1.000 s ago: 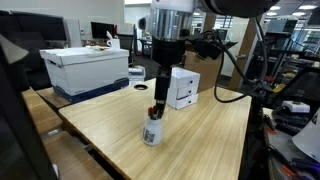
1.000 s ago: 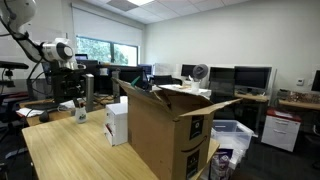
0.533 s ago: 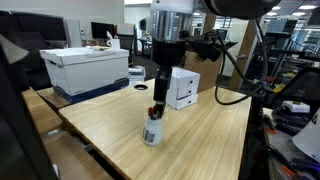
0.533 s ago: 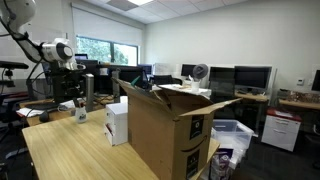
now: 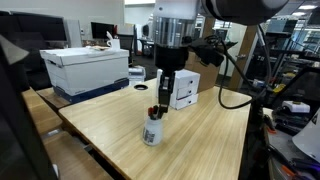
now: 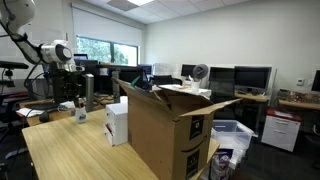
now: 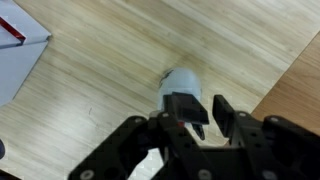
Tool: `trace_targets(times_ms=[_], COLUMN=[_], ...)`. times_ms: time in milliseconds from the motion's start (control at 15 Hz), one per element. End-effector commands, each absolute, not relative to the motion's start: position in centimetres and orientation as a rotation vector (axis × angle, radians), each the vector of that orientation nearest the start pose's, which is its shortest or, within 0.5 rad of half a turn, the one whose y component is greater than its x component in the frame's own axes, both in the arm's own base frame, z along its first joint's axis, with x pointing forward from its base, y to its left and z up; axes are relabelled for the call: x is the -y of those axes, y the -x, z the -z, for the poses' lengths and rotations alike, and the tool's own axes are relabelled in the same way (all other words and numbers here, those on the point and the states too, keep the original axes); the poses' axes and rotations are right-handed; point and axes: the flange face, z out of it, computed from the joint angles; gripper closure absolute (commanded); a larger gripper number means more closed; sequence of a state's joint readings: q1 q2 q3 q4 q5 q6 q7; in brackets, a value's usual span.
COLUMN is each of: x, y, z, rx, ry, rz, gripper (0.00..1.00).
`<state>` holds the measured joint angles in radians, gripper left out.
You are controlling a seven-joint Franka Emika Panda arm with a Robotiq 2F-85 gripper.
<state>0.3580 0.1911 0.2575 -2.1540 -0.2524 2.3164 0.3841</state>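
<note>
The gripper [image 5: 160,102] hangs right above a white cup [image 5: 151,133] of pens [image 5: 152,112] on the wooden table [image 5: 205,140]. In the wrist view its fingers [image 7: 188,106] stand half apart, with the cup just past their tips. Whether they pinch a pen I cannot tell. A white box [image 5: 184,88] stands behind them.

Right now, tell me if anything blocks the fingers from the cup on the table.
Nothing visible does. The gripper hangs straight above the cup, its fingers down at the pens that stick out of it. The white box stands behind, apart.
</note>
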Motion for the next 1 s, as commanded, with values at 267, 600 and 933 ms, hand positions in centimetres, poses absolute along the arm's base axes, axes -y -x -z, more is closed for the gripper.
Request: trace_targets(times_ms=[267,600,933], x=[-32.7,-33.1,-32.8], y=[-44.7,-44.2,-44.3], z=[-32.0,-33.6,-36.9], rx=[0.651,0.676,0.681], ry=[3.188,3.199,3.218], rz=[0.161,0.179,0.253], gripper=[0.95,0.95,0.95])
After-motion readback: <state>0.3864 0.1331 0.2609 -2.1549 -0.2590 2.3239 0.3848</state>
